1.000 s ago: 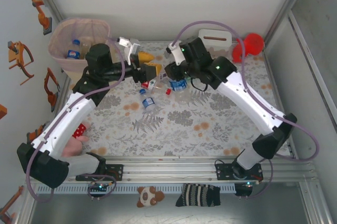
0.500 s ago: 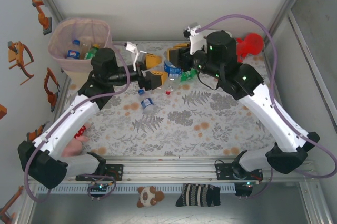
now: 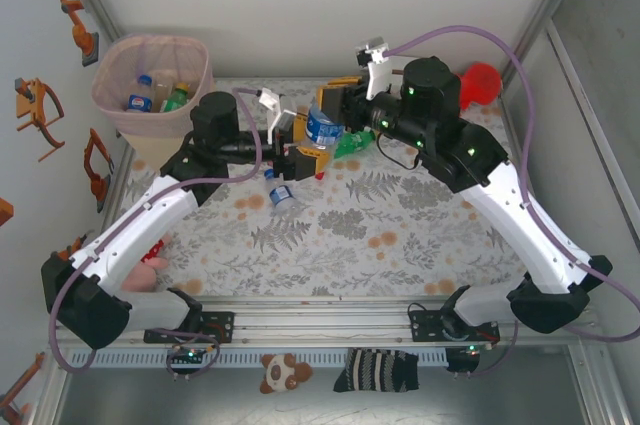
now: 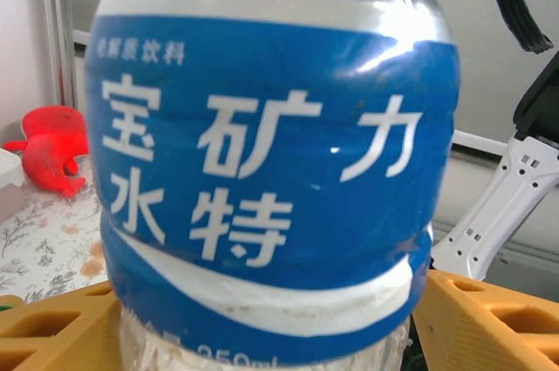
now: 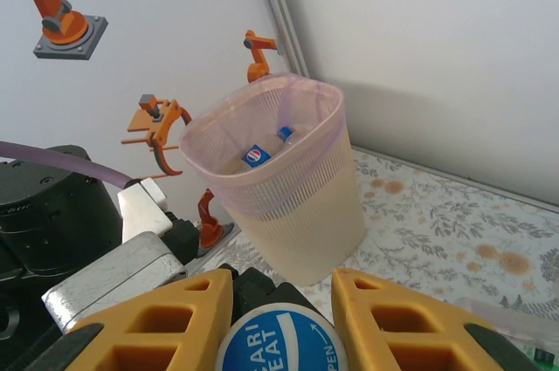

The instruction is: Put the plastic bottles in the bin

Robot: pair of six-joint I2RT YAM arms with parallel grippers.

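Bin: the tall beige round-cornered wastebasket with a pink bag liner (image 3: 150, 140) stands in the far left corner. At least three bottles lie inside it, a clear blue-labelled bottle (image 3: 140, 95), another clear one and a green bottle (image 3: 178, 95).

Left gripper: the left gripper (image 3: 298, 143) has its yellow fingers (image 4: 52, 327) spread wide, one on each side of the raised bottle. Whether they press on it, I cannot tell.

Table bottle: a small clear bottle with a blue cap (image 3: 281, 195) lies on the floral-patterned table (image 3: 400, 225), just near-side of the left gripper.

Raised bottle: a clear plastic bottle with a blue and white label (image 3: 322, 128) is up off the table between the two grippers. In the left wrist view its label sits very close to the camera.

Second green bottle: a green plastic bottle (image 3: 350, 143) lies on the table just right of the raised one.

Right gripper: the right gripper (image 5: 279, 301) is closed narrowly around the raised bottle, whose blue top sits between the two yellow fingers (image 5: 157, 323).

Toy: a red plastic toy figure (image 3: 478, 80) sits in the far right corner, well apart from the bin.
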